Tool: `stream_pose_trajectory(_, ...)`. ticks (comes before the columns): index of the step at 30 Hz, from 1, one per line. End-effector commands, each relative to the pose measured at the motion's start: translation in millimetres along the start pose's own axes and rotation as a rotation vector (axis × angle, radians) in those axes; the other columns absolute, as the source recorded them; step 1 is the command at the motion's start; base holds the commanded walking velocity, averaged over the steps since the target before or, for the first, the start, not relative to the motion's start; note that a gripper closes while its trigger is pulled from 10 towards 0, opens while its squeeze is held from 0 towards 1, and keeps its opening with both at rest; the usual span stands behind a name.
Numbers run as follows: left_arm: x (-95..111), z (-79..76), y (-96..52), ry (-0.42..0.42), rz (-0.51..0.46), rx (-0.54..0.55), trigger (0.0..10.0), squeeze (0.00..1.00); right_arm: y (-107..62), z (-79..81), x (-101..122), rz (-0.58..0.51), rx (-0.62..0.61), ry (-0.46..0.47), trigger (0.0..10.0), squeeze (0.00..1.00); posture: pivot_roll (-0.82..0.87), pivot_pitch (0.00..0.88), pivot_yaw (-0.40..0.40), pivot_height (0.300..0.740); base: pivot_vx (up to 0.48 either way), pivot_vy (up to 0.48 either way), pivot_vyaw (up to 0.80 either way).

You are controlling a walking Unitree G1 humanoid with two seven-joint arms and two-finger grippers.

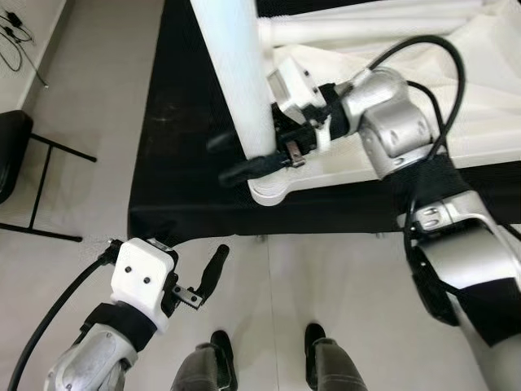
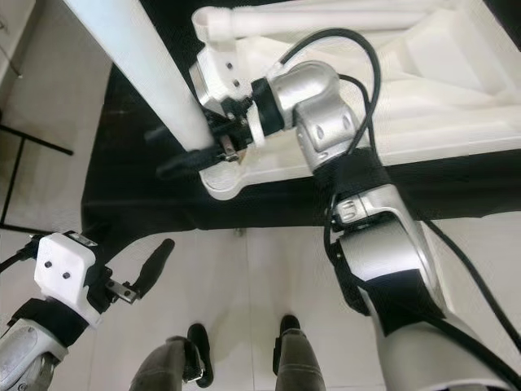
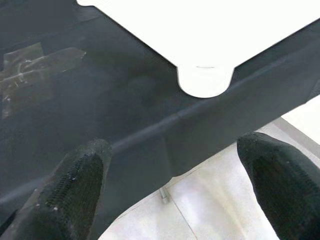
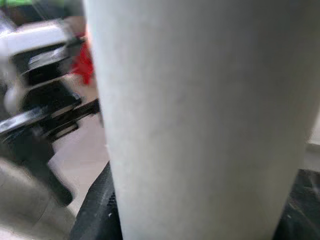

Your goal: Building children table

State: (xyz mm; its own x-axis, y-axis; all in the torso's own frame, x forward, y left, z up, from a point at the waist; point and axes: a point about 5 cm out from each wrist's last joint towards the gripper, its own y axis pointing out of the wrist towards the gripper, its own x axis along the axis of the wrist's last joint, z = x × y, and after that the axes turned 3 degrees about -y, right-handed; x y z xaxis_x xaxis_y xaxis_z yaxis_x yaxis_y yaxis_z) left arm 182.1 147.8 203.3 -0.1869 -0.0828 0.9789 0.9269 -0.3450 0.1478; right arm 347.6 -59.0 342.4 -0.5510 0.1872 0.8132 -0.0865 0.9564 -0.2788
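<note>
My right pincer (image 1: 252, 159) is clamped on the white table leg (image 1: 236, 73) near its lower end — one finger on each side. The leg stands roughly upright over the round corner socket (image 1: 273, 189) of the white tabletop (image 1: 488, 106), which lies upside down on the black-covered counter (image 1: 179, 122) at its near edge. My left pincer (image 1: 207, 281) hangs low at near left over the pale floor (image 1: 326, 277), fingers apart, holding nothing — well apart from the leg. A black chair (image 1: 12, 155) is at far left.
</note>
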Motion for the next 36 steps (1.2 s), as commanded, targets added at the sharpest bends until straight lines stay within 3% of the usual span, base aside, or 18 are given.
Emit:
stream_pose_trajectory(1,-5.4,-1.9,-2.3,-0.005,0.025,0.007,10.0,0.0,6.7,0.9,-24.0,0.059,-0.084,0.102,10.0,0.0,0.06,0.431,0.064,0.74,0.0,0.0,0.0)
stream_pose_trajectory(2,-5.4,-1.9,-2.3,-0.005,0.025,0.007,10.0,0.0,6.7,0.9,-24.0,0.059,-0.084,0.102,10.0,0.0,0.06,0.431,0.064,0.74,0.0,0.0,0.0)
stream_pose_trajectory(3,-5.3,-2.3,-2.3,-0.005,0.024,0.008,10.0,0.0,5.5,-3.1,-27.3,0.065,-0.16,0.133,10.0,0.0,0.06,0.431,0.064,0.74,0.0,0.0,0.0)
stream_pose_trajectory(5,-5.3,-2.3,-2.3,-0.005,0.024,0.008,10.0,0.0,5.5,-3.1,-27.3,0.065,-0.16,0.133,10.0,0.0,0.06,0.431,0.064,0.74,0.0,0.0,0.0)
stream_pose_trajectory(8,-5.0,-2.7,-2.2,-0.007,0.023,0.007,10.0,0.0,-1.3,-7.9,-37.7,0.085,-0.344,0.205,10.0,0.0,0.05,0.426,0.068,0.74,0.0,0.0,0.0)
stream_pose_trajectory(11,-4.9,-2.7,-2.1,-0.007,0.023,0.007,10.0,0.0,-5.1,-6.9,-43.3,0.086,-0.424,0.233,10.0,0.0,0.05,0.423,0.067,0.74,0.0,0.0,0.0)
stream_pose_trajectory(13,-5.1,-2.1,-2.5,-0.004,0.026,0.008,10.0,0.0,-10.2,0.9,-54.9,0.067,-0.592,0.3,10.0,0.0,0.06,0.417,0.068,0.74,0.0,0.0,0.0)
stream_pose_trajectory(16,-5.1,-2.1,-2.5,-0.004,0.026,0.008,10.0,0.0,-10.2,0.9,-54.9,0.067,-0.592,0.3,10.0,0.0,0.06,0.417,0.068,0.74,0.0,0.0,0.0)
stream_pose_trajectory(17,-5.1,-1.4,-2.7,-0.001,0.028,0.009,10.0,0.0,-9.6,8.5,-61.6,0.077,-0.669,0.319,10.0,0.0,0.06,0.417,0.071,0.74,0.0,0.0,0.0)
stream_pose_trajectory(18,-5.6,0.7,-3.2,0.006,0.033,0.011,10.0,0.0,0.2,28.5,-73.5,0.086,-0.875,0.321,10.0,0.0,0.06,0.412,0.077,0.74,0.0,0.0,0.0)
stream_pose_trajectory(20,-5.8,1.4,-3.3,0.009,0.035,0.011,10.0,0.0,2.7,33.9,-75.1,0.09,-0.93,0.308,10.0,0.0,0.06,0.412,0.077,0.74,0.0,0.0,0.0)
stream_pose_trajectory(23,-6.1,2.0,-3.3,0.011,0.037,0.011,10.0,0.0,9.4,41.7,-75.5,0.09,-0.965,0.306,10.0,0.0,0.06,0.41,0.08,0.74,0.0,0.0,0.0)
stream_pose_trajectory(24,-6.6,2.7,-3.1,0.013,0.039,0.012,10.0,0.0,23.7,52.1,-76.6,0.15,-0.937,0.264,10.0,0.0,0.06,0.412,0.083,0.74,0.0,0.0,0.0)
stream_pose_trajectory(26,-6.6,2.7,-3.1,0.013,0.039,0.012,10.0,0.0,23.7,52.1,-76.6,0.15,-0.937,0.264,10.0,0.0,0.06,0.412,0.083,0.74,0.0,0.0,0.0)
stream_pose_trajectory(29,-7.8,3.8,-2.6,0.018,0.043,0.013,10.0,0.0,44.0,62.5,-77.3,0.215,-0.911,0.233,10.0,0.0,0.07,0.41,0.086,0.74,0.0,0.0,0.0)
stream_pose_trajectory(32,-9.6,4.5,-2.4,0.022,0.049,0.017,10.0,0.0,52.2,56.1,-75.4,0.239,-0.928,0.247,10.0,0.0,0.07,0.406,0.085,0.74,0.0,0.0,0.0)
stream_pose_trajectory(36,-10.0,4.4,-1.7,0.021,0.05,0.022,10.0,0.0,47.6,44.2,-69.8,0.24,-0.972,0.262,10.0,0.0,0.07,0.405,0.077,0.74,0.0,0.0,0.0)
